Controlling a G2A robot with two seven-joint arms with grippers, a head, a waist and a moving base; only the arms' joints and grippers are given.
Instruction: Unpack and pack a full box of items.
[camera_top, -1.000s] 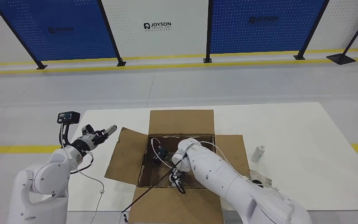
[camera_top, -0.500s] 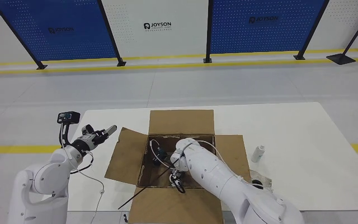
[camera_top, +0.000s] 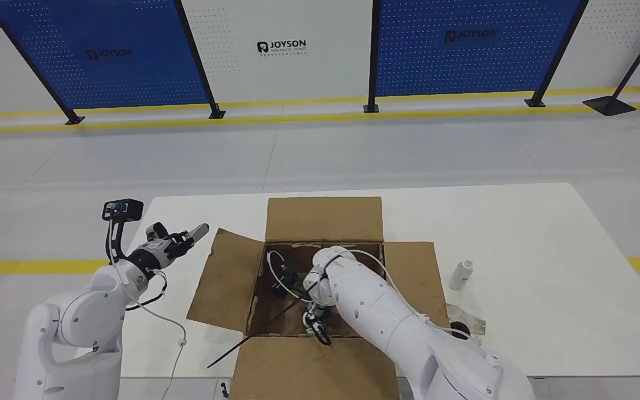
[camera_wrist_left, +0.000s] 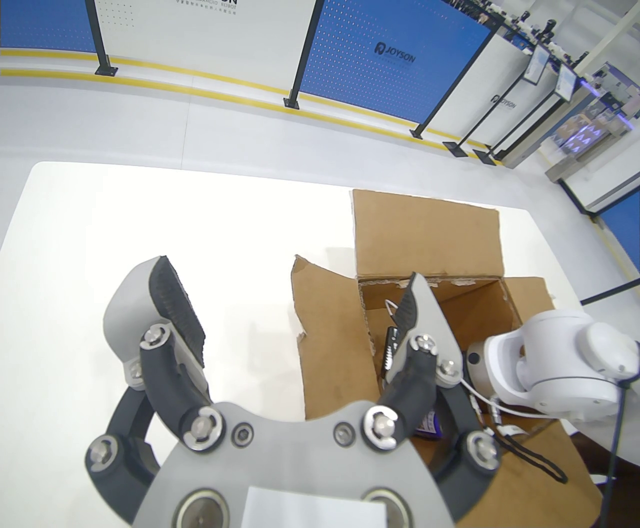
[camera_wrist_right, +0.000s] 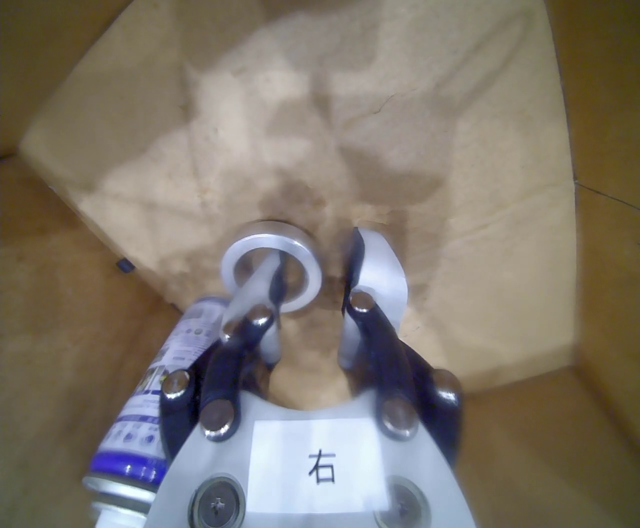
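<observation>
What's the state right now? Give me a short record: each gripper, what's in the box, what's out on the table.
left gripper: open, empty, above the table left of the box
right gripper: open, inside the box, one finger through the metal ring
in box: spray can lying beside the right gripper
on table: small white bottle, right of the box

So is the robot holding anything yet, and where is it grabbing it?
Nothing yet. The left gripper is open and empty. In the cardboard box, the right gripper is open, one finger inside the metal ring, not squeezing it.
</observation>
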